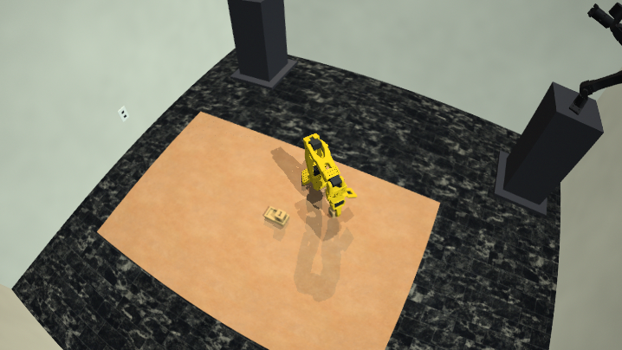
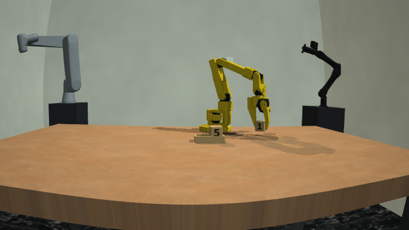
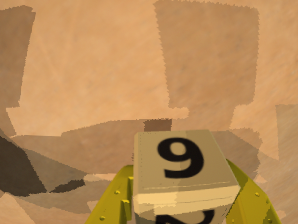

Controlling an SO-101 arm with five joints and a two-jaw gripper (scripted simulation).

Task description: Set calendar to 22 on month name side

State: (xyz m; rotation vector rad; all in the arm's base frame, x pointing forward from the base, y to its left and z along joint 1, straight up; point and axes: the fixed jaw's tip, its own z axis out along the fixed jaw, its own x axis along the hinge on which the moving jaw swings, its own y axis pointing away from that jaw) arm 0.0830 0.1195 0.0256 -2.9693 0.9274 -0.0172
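A wooden table [image 2: 143, 165] stands on a dark marbled floor [image 1: 478, 269] in a room with pale green walls. Black pedestals [image 2: 68, 113] stand behind it, one bearing a grey arm [image 2: 70, 62], another a black arm [image 2: 328, 77]. The tray [image 2: 204, 139] lies flat near the table's middle, with one cube [image 2: 216, 131] standing in its right end, a 5 facing the exterior camera. The yellow arm [image 2: 225, 85] rises from its base, bends forward and points the gripper [image 2: 260, 124] straight down, right of the tray. Its jaws clamp the second cube [image 3: 182, 179] above the table; this cube shows 1, 9 and 2.
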